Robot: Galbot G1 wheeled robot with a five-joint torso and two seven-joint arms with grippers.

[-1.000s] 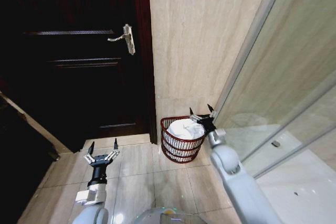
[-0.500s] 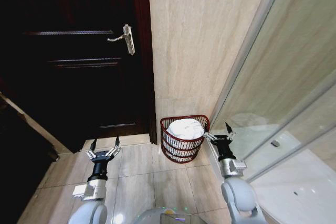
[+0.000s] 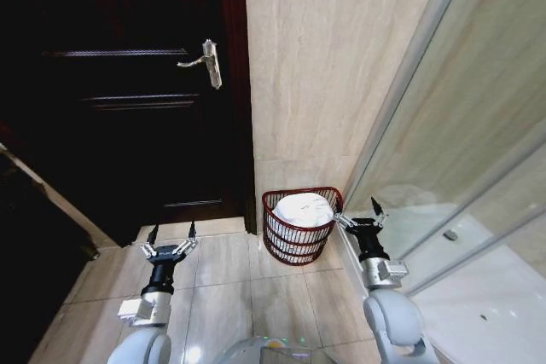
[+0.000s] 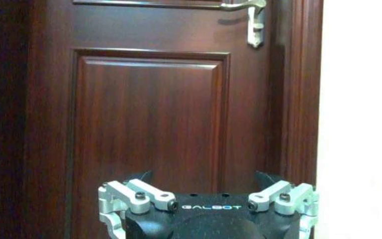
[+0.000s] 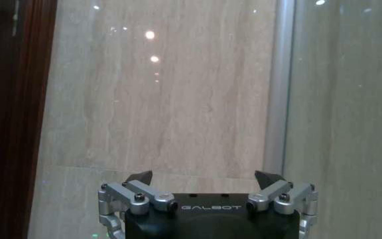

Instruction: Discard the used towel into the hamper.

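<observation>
Tiled corner; hamper (image 3: 299,226) hiding towel (image 3: 304,209) underside.

Bright overhead light glares off the tiled wall (image 5: 157,99), while the door (image 3: 119,91) stays dark.

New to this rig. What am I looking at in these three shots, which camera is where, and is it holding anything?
This is a two-armed wheeled robot in a tiled bathroom. The wide picture comes from a camera on its head, looking forward and down. The other two come from cameras on its wrists, each looking out past its own gripper.

In the head view, the left gripper hangs open over the floor tiles in front of a dark wooden door with a metal handle. The right gripper is open too, beside the hamper, a dark red wire basket against the wall. A white towel lies inside it. A glass shower screen stands to the right.

Neither gripper holds anything: the left wrist view faces the door, the right wrist view the beige wall.
</observation>
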